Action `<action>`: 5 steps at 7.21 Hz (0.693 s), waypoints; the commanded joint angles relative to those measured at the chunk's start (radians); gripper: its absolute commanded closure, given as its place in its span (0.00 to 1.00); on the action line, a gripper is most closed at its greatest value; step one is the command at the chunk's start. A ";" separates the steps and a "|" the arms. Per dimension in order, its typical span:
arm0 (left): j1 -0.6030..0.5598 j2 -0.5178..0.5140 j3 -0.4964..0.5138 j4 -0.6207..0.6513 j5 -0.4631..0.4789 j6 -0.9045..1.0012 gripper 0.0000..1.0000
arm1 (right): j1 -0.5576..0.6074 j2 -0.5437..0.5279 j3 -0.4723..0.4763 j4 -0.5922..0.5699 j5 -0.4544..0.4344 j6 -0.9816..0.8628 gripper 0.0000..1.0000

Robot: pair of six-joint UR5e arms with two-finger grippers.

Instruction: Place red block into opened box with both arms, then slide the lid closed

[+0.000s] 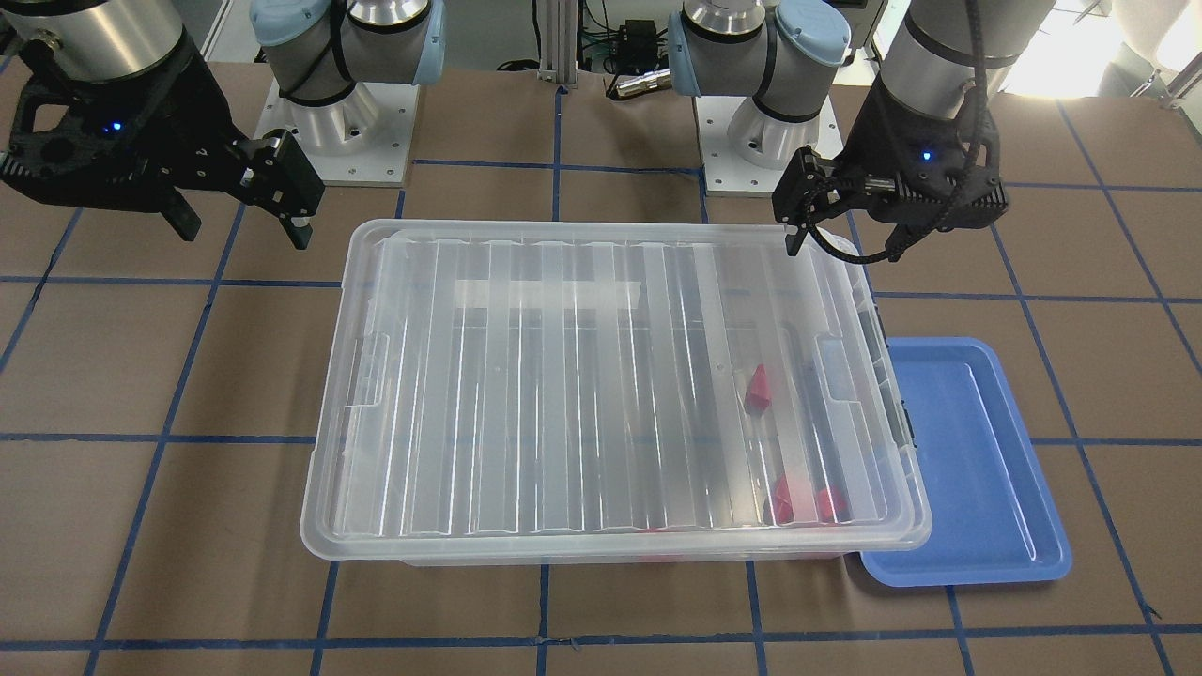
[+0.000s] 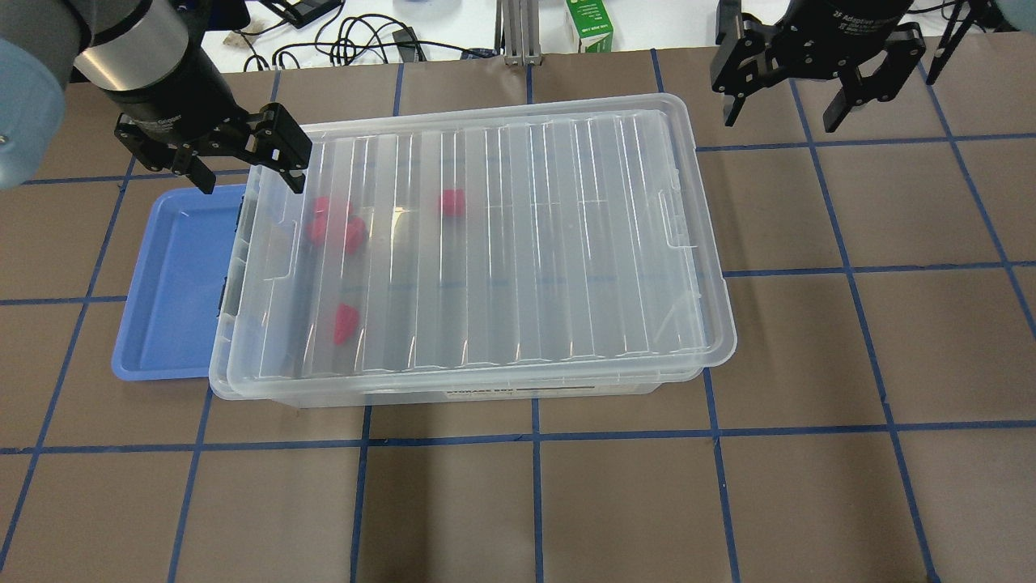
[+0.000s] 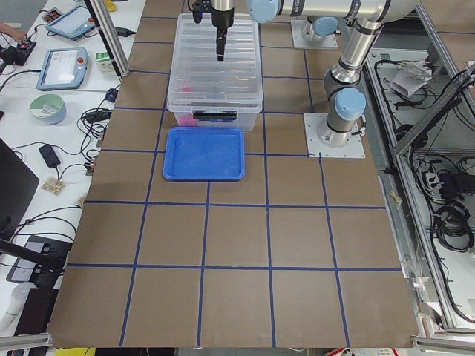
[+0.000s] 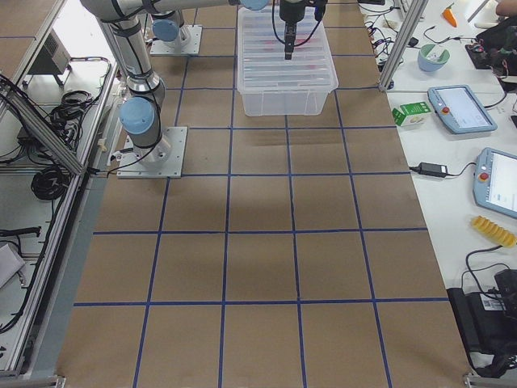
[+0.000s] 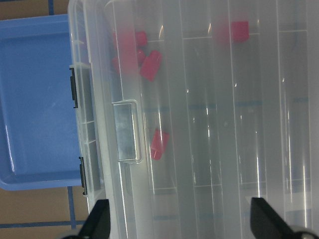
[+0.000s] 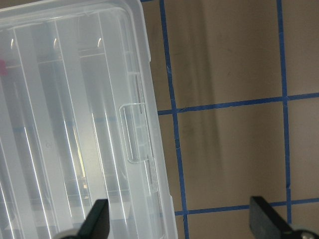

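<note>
- For the red block (image 2: 346,322): lies inside the box (image 2: 486,393), under the lid (image 2: 526,243), towards the box's left end and apart from the huddle of red blocks (image 2: 329,227).
- For the lid: covers the box almost wholly, long axis running left to right; sits slightly askew, overhanging the rim at the near right corner, with a strip of rim showing at the left end beside the blue tray (image 2: 174,283).
- For the left gripper (image 2: 249,182): hovers with fingers spread, holding nothing, over the lid's far left corner; the nearer of the two to the lid.
- For the right gripper (image 2: 782,121): likewise spread and empty, over the table (image 2: 809,324) beyond the box's far right corner, apart from the lid.
- Judging by this: little left to do but a short push leftward along the lid's long axis, most likely from the right end.
</note>
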 commanded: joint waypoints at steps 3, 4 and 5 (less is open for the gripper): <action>0.000 0.002 0.000 0.002 0.002 0.000 0.00 | 0.008 -0.046 0.056 0.004 -0.002 0.002 0.00; 0.000 0.005 0.000 0.000 0.002 0.000 0.00 | 0.008 -0.048 0.058 0.003 -0.002 0.005 0.00; 0.000 0.005 0.000 0.000 0.003 0.000 0.00 | 0.008 -0.048 0.056 0.003 -0.002 0.003 0.00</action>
